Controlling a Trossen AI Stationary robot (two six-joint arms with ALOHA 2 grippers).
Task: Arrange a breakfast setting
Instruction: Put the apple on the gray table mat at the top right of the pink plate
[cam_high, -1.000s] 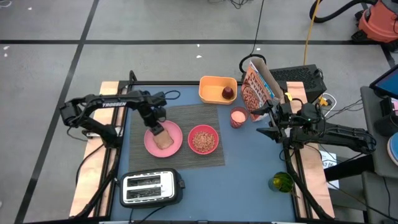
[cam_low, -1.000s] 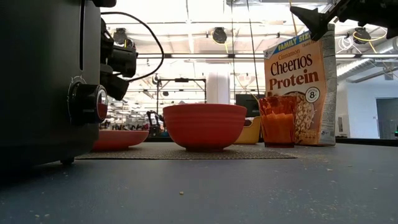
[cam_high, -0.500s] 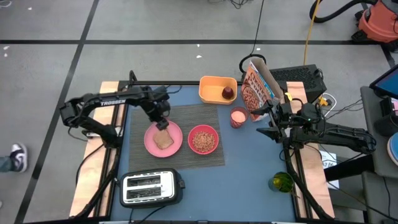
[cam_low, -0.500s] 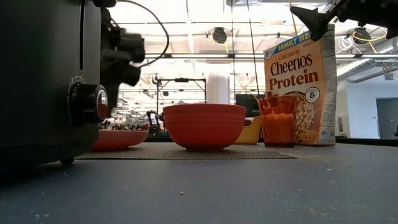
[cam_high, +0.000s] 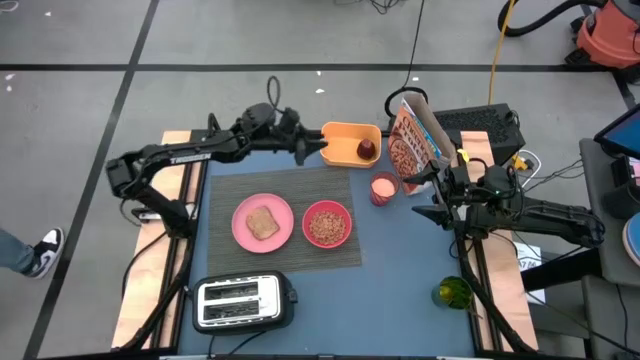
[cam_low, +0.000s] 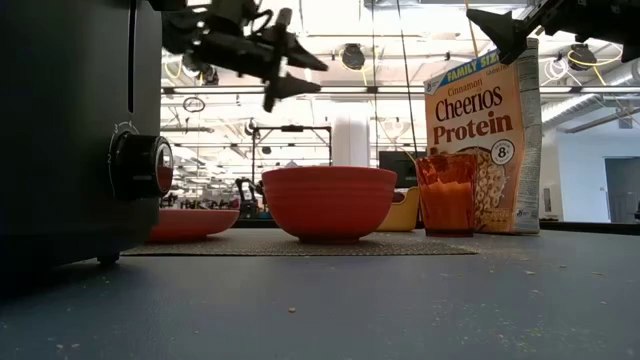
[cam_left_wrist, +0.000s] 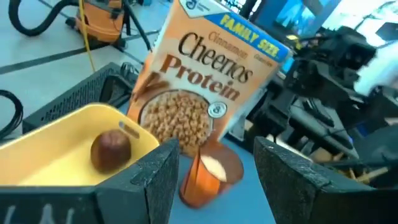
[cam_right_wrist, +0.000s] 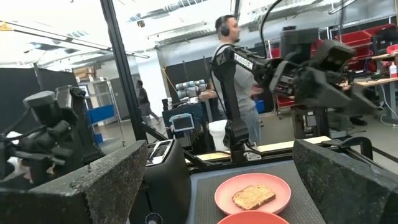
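Woven cloth placemat (cam_high: 340, 185); glossy pink plate (cam_high: 243, 229); printed cardboard cereal box (cam_low: 485, 130); rough toast (cam_high: 263, 223).

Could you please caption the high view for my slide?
Toast on pink plate; open left gripper beside yellow tray.

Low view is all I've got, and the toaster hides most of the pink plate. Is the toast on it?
Observer: Yes. From above, the toast slice lies flat on the pink plate, which sits on the placemat.
Operator: Where is that gripper up top, over the table?
Observer: That is the left gripper. It is open and empty, raised beside the left end of the yellow tray.
Operator: Is there anything in the tray?
Observer: One dark red fruit, near the tray's right end.
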